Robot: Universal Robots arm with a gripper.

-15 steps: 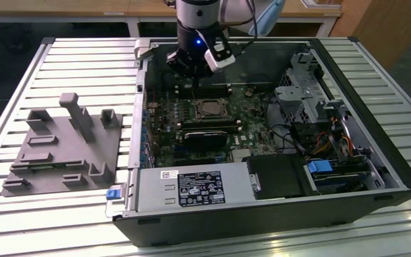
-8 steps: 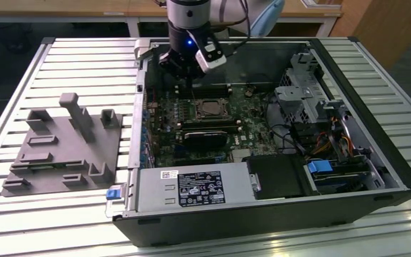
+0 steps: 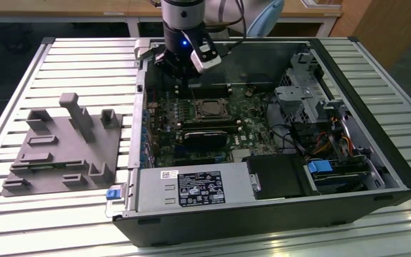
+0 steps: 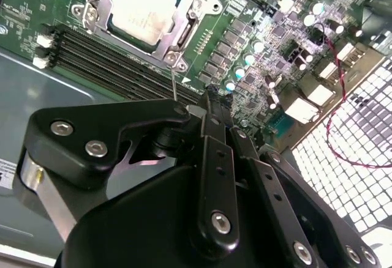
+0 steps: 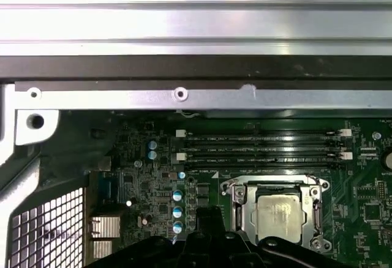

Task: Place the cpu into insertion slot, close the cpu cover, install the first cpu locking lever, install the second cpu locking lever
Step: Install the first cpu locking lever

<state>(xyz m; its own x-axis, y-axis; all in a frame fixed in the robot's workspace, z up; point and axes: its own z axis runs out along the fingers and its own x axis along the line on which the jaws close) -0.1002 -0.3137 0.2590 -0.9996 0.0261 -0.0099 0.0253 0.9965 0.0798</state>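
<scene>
Cpu (image 4: 147,8) is seated in the slot (image 3: 197,111), with the cover (image 4: 184,32) down over it. The pincer (image 4: 208,100) is closed and empty beside an upright lever (image 4: 173,87); both levers appear unlatched

A lab workbench: slatted metal table (image 3: 70,59), opened computer case (image 3: 385,140) (grey fixture (image 3: 55,160) beside).

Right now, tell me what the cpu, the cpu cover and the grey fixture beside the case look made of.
The cpu: pale metal face, dull satin finish, soft glare. The cpu cover: thin bright sheet metal, probably steel, glinting at its edges. The grey fixture: matte, even grey, no shine, likely plastic, though painted metal is possible.
</scene>
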